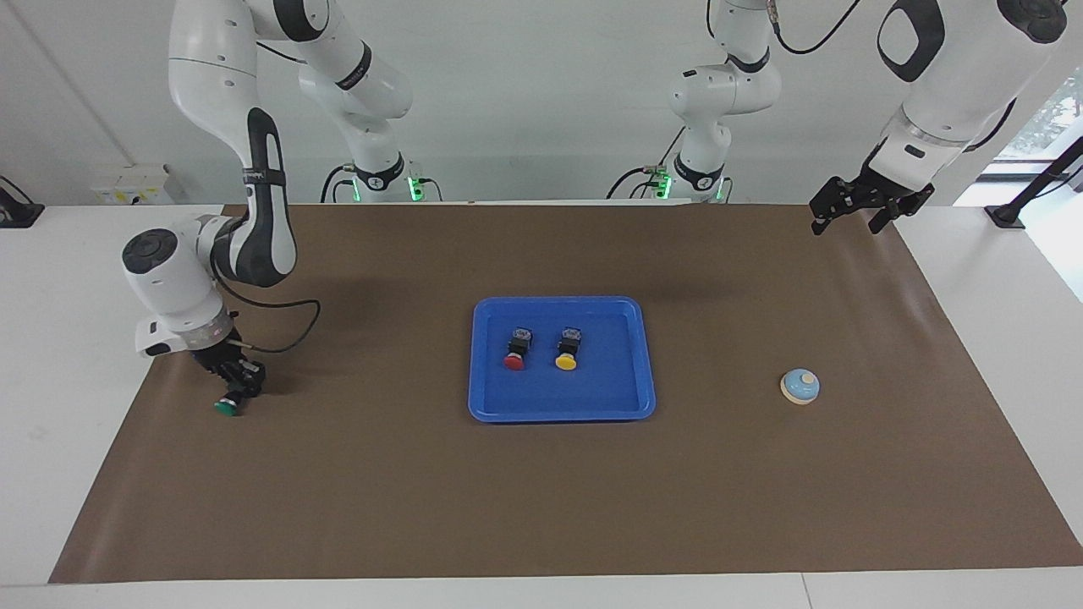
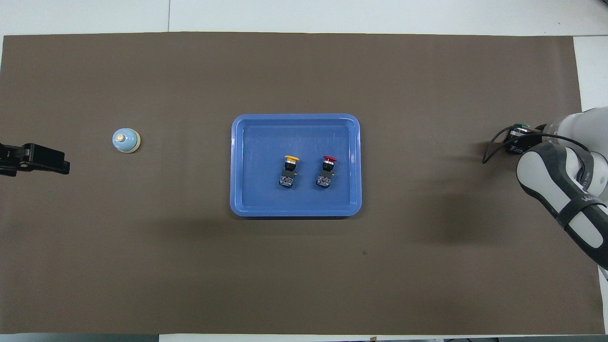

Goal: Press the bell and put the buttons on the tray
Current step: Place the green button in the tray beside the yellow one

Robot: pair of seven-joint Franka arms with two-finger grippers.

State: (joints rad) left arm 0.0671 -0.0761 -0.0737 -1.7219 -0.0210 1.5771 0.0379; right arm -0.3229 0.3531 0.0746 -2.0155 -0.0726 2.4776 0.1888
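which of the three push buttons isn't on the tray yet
The green button: it lies on the brown mat at the right arm's end, with the right gripper shut on it. The red and yellow buttons lie in the tray.
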